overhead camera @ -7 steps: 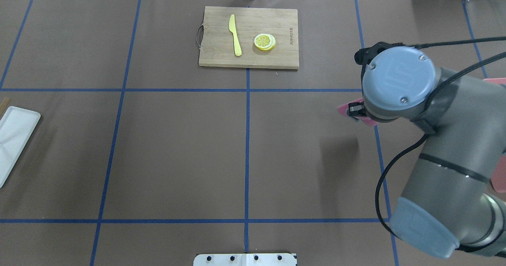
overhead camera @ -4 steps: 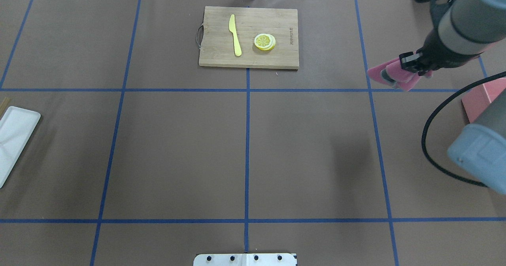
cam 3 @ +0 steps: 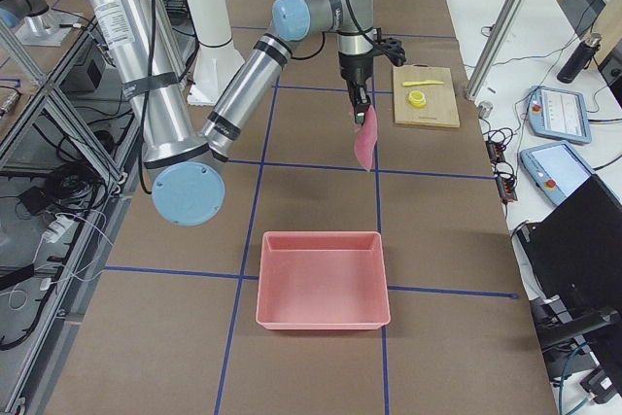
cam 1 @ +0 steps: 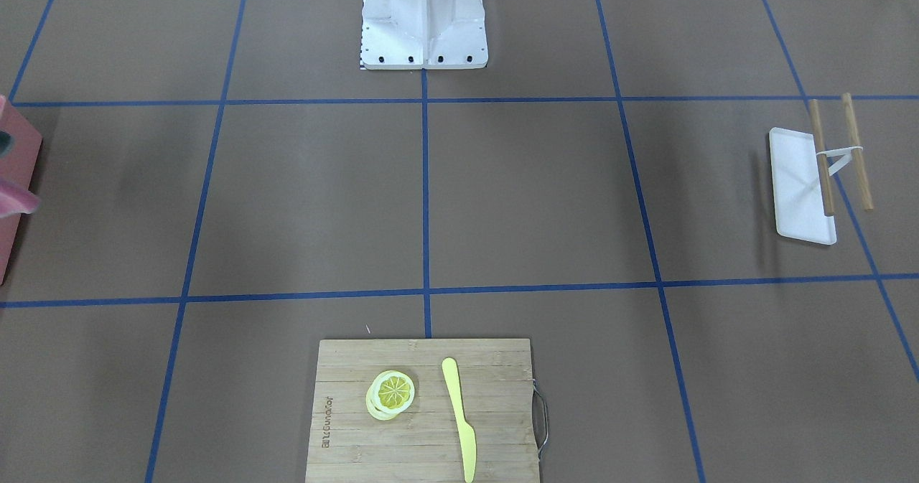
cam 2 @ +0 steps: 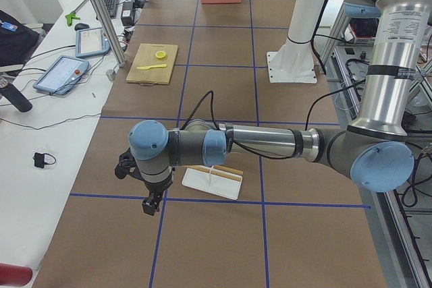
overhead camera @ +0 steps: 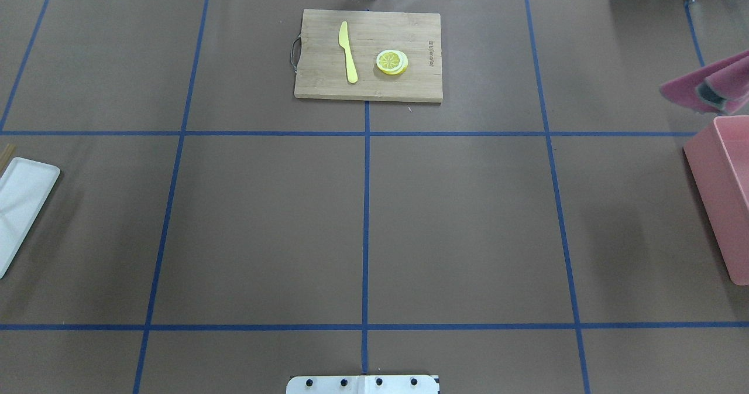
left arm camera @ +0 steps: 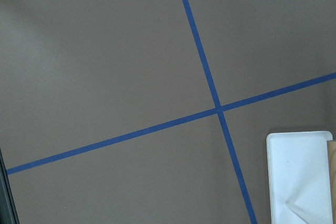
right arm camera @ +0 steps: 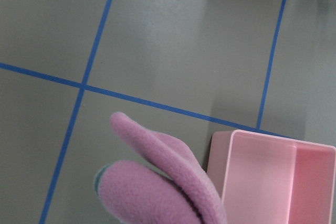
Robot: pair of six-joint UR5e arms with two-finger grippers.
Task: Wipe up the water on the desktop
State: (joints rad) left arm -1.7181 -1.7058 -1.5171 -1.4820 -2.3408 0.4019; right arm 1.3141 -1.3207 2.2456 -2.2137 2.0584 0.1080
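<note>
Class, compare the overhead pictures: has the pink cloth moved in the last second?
Yes. The pink cloth has travelled rightward, away from the cutting board, and now hangs near the pink bin at the right edge.

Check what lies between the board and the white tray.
Nothing but bare desktop crossed by blue tape lies between the board and the tray, as the overhead view shows.

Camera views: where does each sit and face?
Front-facing: opposite robot, looking down; white robot base.
Overhead: behind robot, facing forward; no arm.
Exterior left: table end; left arm near.
Exterior right: opposite end; right arm near.
Left wrist: down at matte brown desktop.
Right wrist: down at pink fleece cloth.
Shared by first two: bamboo cutting board.
</note>
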